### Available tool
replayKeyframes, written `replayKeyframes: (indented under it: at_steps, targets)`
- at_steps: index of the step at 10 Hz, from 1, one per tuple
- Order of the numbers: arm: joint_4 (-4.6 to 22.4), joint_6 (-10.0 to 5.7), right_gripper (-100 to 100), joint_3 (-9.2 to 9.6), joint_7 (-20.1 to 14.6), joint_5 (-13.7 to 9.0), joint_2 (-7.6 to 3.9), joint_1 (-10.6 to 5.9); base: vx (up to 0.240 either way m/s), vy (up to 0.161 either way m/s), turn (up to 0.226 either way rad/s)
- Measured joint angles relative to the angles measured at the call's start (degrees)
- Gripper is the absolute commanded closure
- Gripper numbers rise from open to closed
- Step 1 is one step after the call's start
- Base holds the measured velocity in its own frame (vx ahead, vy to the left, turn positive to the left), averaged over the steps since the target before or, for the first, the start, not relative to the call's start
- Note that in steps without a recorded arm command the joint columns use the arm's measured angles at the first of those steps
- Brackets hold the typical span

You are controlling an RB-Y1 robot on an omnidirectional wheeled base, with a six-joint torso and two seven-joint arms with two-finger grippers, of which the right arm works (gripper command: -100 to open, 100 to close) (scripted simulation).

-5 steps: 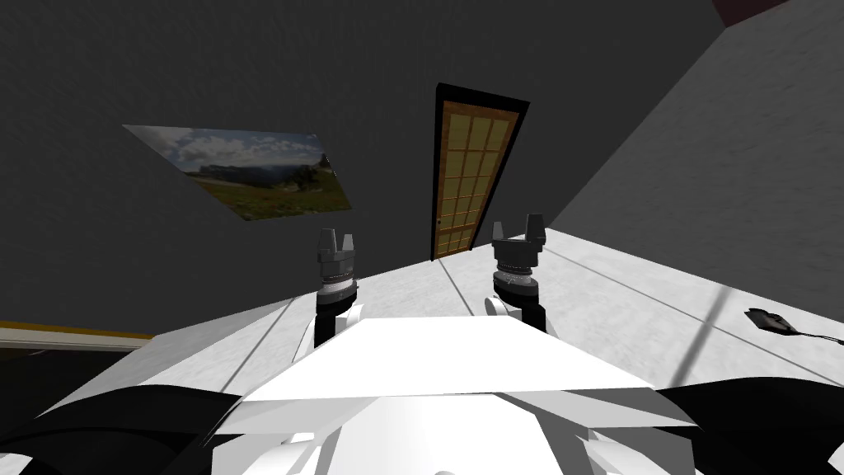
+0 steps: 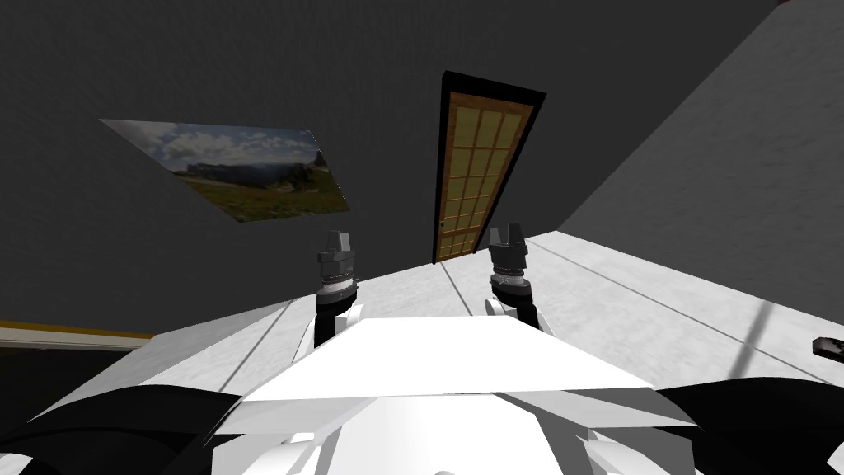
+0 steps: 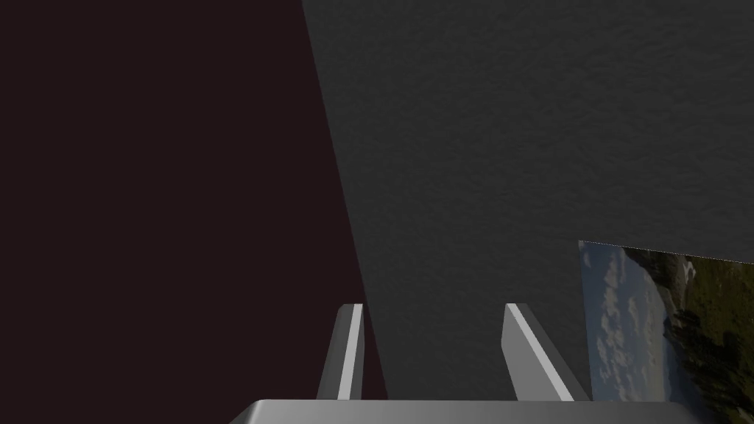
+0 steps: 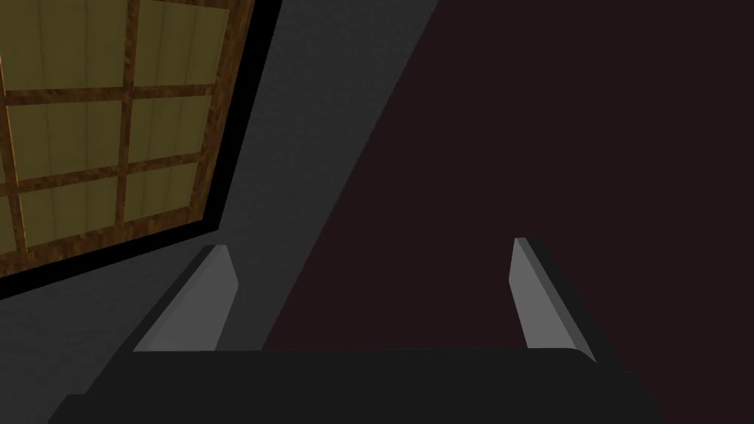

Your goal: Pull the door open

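We can read no text, label, number or sign here; the door (image 2: 478, 173) and the wall picture (image 2: 239, 169) carry none

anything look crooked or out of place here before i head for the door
Nothing stands out. The door and the landscape picture lean in the head view, but the whole view shares that slant, so it is the camera's. A small dark object lies on the floor, far right.

I see dimly: dark wall (image 2: 124, 58) upper left, pale floor (image 2: 626, 297) brightest lower right, corners splayed.
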Motion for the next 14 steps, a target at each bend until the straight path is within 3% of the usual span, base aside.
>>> replayKeyframes:
  at_steps: [5,14]
  targets:
    - [6.4,-2.44,-100,-1.97,5.0,2.0,-1.1,0.06,0.153,-0.004,0.056]
    - [15.8,-5.04,-100,-5.12,13.8,5.9,-2.24,0.18,0.122,-0.014,0.05]
